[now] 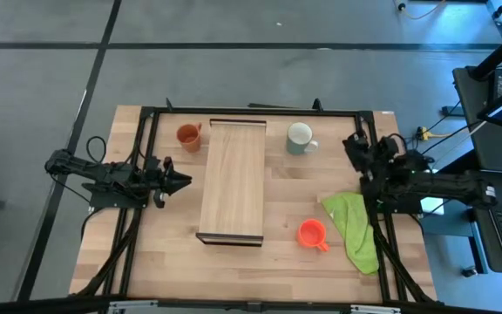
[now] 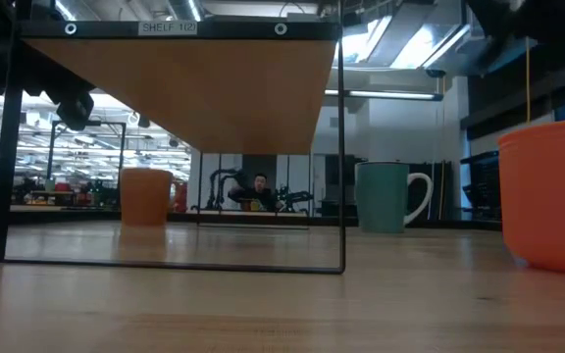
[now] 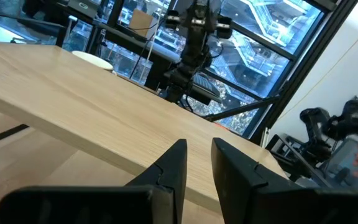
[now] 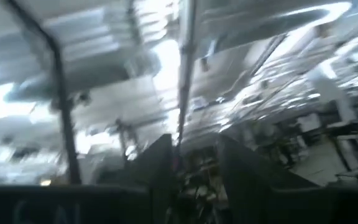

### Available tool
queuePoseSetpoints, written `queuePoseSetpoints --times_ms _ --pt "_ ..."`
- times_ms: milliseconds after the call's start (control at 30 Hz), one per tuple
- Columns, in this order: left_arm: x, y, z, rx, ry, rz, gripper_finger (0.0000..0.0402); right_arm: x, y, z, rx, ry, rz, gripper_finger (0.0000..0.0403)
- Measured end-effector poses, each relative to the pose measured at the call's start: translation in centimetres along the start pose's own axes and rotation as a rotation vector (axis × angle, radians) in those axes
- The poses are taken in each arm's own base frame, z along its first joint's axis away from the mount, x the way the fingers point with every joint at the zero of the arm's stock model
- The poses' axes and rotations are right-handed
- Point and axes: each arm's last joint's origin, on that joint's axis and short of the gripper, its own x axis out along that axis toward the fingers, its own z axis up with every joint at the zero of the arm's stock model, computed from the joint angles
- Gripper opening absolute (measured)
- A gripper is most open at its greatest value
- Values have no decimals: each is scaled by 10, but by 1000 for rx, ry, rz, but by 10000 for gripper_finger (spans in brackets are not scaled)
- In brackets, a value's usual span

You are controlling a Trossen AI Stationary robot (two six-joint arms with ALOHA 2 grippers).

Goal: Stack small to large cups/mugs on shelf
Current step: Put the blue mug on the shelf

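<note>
L gripper [image 1: 184, 181] is hovering w/ fingers [image 3: 174, 163] a narrow gap apart, empty, just left of the shelf [image 1: 234, 179]. R gripper [image 1: 353, 145]: part open; parked at the right edge. No mugs on the shelf yet. Likely first pick: grey mug [image 1: 300, 138]; widen fully, grip the rim opposite the handle. Orange mug [image 1: 187, 136] and red mug [image 1: 311, 233] are waiting on the table.

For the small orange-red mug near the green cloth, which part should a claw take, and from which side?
Grip the red mug by its rim wall, coming straight down from above. It stands upright with its mouth open, and its handle points toward the table's front right, next to the cloth. Pinching the wall opposite the handle probably avoids both. The right claw is nearer.
</note>
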Motion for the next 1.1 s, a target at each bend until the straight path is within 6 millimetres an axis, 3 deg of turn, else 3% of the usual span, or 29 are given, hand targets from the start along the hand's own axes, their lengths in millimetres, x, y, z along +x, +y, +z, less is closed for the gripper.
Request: queuePoseSetpoints --times_ms 167,300,433,567,633,700,900,1100 --pt "0 1 3 34 -40 42 69 32 15 31 -234 86 187 132" --pt "0 0 7 23 -92 68 69 69 25 63 -349 254 180 132" --pt "-1 1 9 13 -136 125 69 100 24 81 -363 590 -13 132" --pt "-1 1 11 6 -153 133 69 130 12 101 -191 716 -462 132" --pt "-1 1 10 7 -150 131 69 143 6 110 -114 729 -628 132" --pt "-1 1 10 8 -148 130 69 158 3 119 -88 723 -689 132" --pt "-1 1 10 6 -148 129 69 200 4 147 -90 579 -663 132" --pt "-1 1 10 7 -148 129 69 226 7 164 -105 467 -617 132"
